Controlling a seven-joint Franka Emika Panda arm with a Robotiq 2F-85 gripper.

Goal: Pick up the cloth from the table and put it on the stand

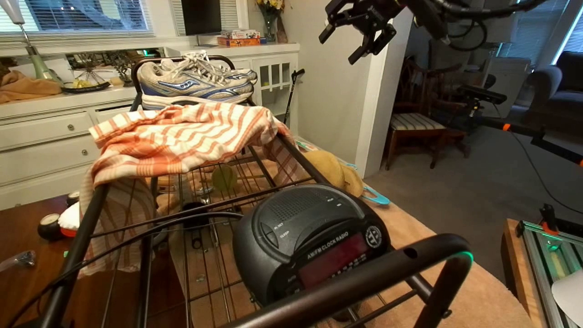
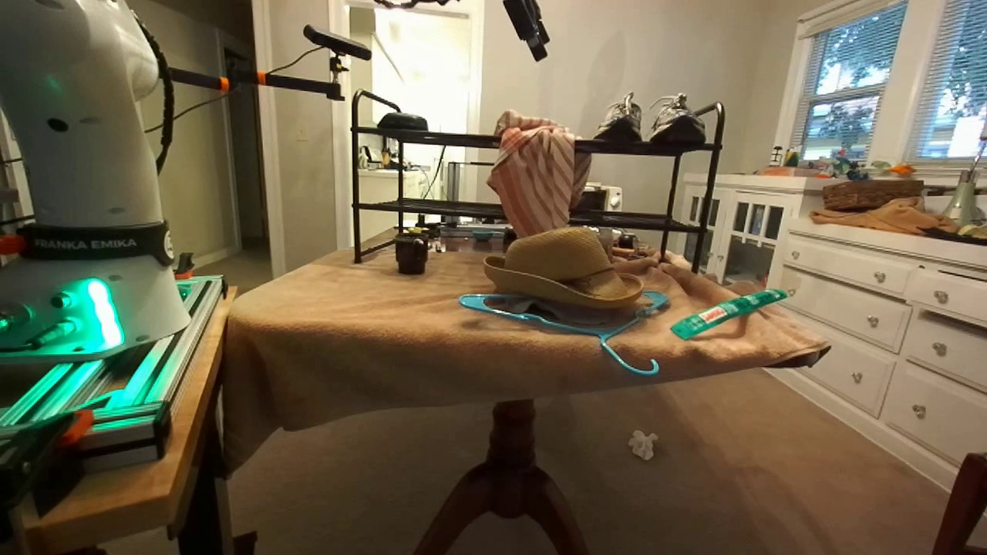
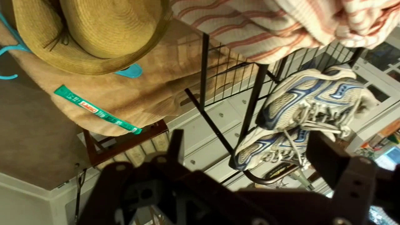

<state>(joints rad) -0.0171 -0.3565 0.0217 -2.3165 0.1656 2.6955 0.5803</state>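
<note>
The orange-and-cream striped cloth (image 1: 182,141) is draped over the top shelf of the black wire stand (image 1: 314,171), its ends hanging down the sides. In an exterior view the cloth (image 2: 536,169) hangs from the stand's top shelf (image 2: 455,139) toward the lower shelf. The stand stands on the table (image 1: 27,291), which has a tan cover (image 2: 347,316). My gripper (image 1: 338,48) is open and empty, above the stand and apart from the cloth. In the wrist view the cloth (image 3: 256,25) lies at the top, outside the open jaws (image 3: 245,137).
Sneakers (image 1: 196,84) and a clock radio (image 1: 309,237) stand on the top shelf, on either side of the cloth. A straw hat (image 2: 563,262), a blue hanger (image 2: 532,314) and a green packet (image 2: 729,312) lie on the table cover. A dark cup (image 2: 411,253) stands there too.
</note>
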